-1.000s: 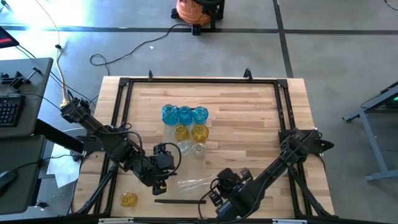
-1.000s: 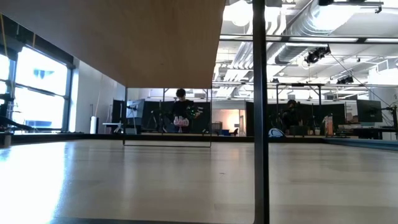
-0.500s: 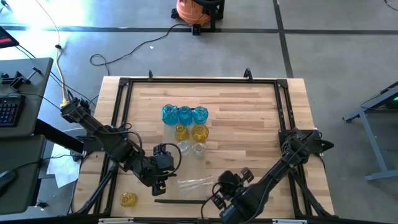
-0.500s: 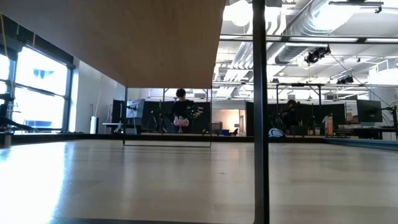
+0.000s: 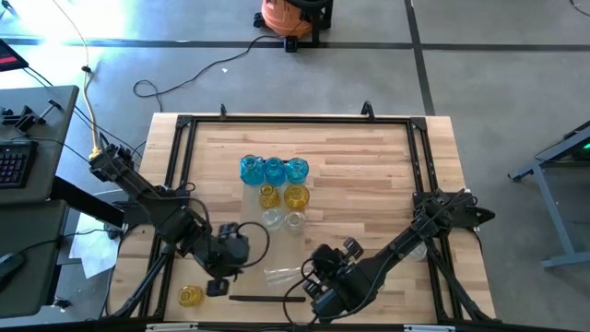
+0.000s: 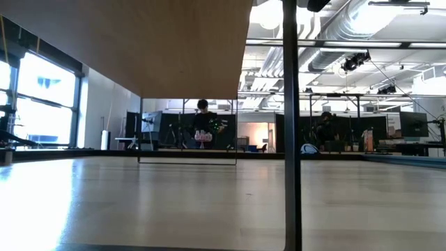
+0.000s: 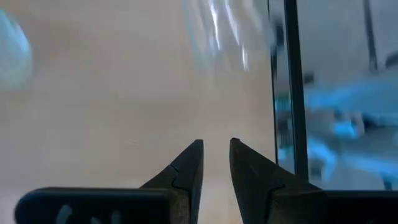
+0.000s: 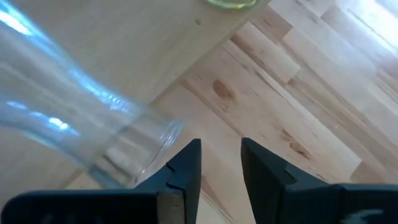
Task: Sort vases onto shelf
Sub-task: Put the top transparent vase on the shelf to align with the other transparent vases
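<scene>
Table [image 5: 369, 166]: striped plank top, dark frame along its edges.
Shelf [image 5: 277, 221]: pale panel lying flat on the table.
Vases: three blue [image 5: 274, 170], two yellow [image 5: 282, 195], two clear [image 5: 283, 219], grouped in rows.
Clear vase [image 5: 288, 273]: lying on its side.
Yellow vase [image 5: 190, 295]: alone near the table's corner.

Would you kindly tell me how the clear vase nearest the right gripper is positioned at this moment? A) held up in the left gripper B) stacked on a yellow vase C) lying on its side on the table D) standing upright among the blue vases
C: the clear vase lies on its side just ahead of the right gripper, which has nothing between its fingers.
</scene>
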